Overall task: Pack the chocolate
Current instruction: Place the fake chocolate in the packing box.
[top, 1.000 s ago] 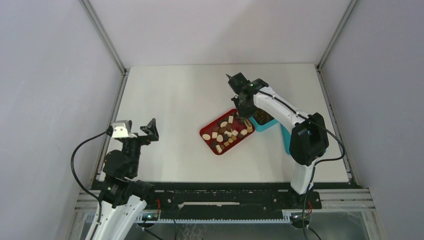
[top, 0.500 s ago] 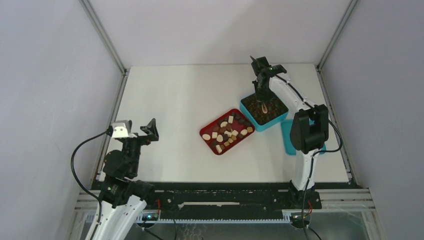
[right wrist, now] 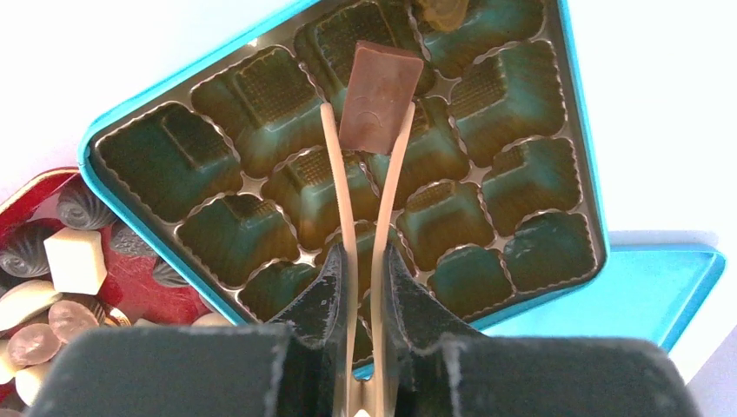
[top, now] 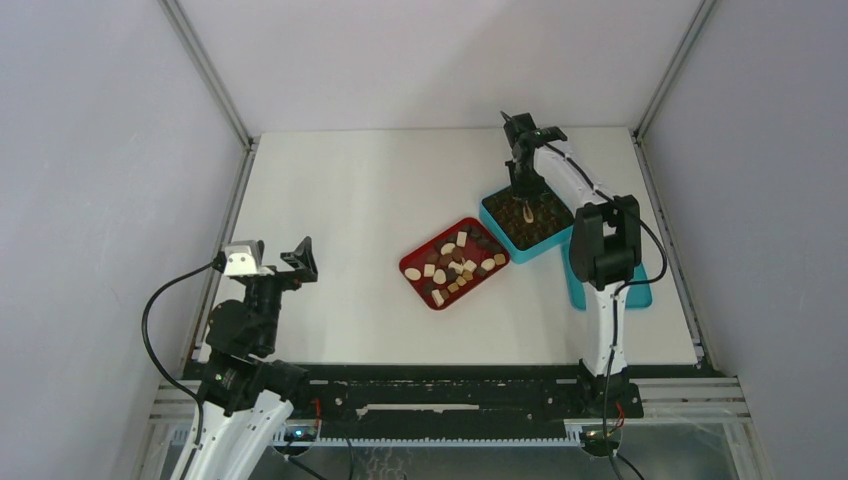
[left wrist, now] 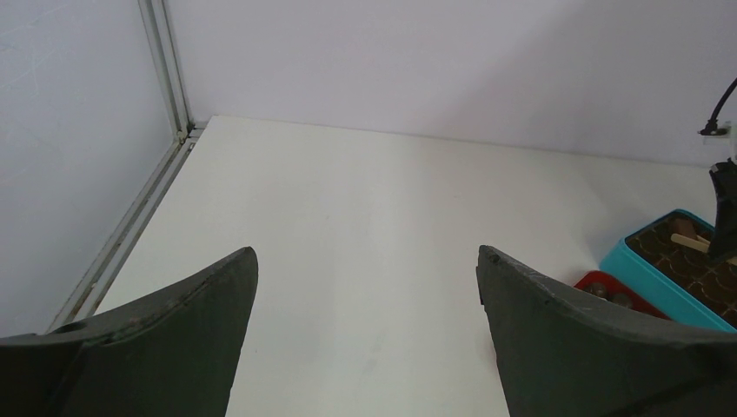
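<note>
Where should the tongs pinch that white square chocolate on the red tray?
Pinch the white square chocolate across two flat opposite sides, coming straight down from above. Those faces look flat and parallel, so the tongs should hold, and other pieces crowd it on the red tray, leaving little room sideways.

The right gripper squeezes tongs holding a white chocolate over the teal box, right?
No: the chocolate in the tongs is brown, not white; the right wrist view shows it. The right gripper does squeeze them over the teal box.
</note>
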Available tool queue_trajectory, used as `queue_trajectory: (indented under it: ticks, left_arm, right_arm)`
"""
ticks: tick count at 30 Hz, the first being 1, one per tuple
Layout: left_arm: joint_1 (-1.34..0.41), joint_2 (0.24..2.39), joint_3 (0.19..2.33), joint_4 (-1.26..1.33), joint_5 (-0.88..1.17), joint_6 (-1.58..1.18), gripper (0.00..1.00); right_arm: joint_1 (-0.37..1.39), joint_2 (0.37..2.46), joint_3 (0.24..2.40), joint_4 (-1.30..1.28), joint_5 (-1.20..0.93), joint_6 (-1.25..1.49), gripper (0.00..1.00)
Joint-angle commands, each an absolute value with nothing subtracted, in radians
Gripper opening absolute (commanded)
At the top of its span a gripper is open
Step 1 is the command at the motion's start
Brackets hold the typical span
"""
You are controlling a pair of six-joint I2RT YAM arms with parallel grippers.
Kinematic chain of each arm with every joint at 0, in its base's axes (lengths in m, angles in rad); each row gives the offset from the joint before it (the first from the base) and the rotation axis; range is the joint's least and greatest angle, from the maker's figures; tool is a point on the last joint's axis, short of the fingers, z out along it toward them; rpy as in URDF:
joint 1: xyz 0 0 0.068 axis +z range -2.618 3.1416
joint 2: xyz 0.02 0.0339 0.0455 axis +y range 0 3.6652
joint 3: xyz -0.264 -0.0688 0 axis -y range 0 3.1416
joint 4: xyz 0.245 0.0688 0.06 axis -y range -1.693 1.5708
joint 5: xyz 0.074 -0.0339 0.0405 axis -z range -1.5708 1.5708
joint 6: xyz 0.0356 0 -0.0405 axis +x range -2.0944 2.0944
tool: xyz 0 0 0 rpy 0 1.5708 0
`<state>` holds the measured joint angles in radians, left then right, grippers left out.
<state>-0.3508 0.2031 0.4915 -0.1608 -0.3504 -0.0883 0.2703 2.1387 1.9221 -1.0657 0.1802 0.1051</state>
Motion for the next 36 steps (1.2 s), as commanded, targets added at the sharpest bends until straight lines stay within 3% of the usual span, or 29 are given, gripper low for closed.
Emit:
queue_trajectory:
  ticks: [1, 18, 36]
  left_arm:
    - [-0.342, 0.216, 0.494, -0.139, -0.327, -0.094, 1.0]
    - [-0.342, 0.214, 0.494, -0.141, -0.324, -0.092, 1.0]
    - [-0.342, 0.212, 0.495, -0.142, -0.321, -0.093, 1.0]
  right_arm:
    - [0.268, 2.151, 1.965, -1.05, 0.182, 0.087, 0.17]
    - [0.262, 2.179, 1.974, -1.041, 0.184, 0.09, 0.36]
    - [0.262, 2.115, 1.966, -1.041, 0.195, 0.091, 0.46]
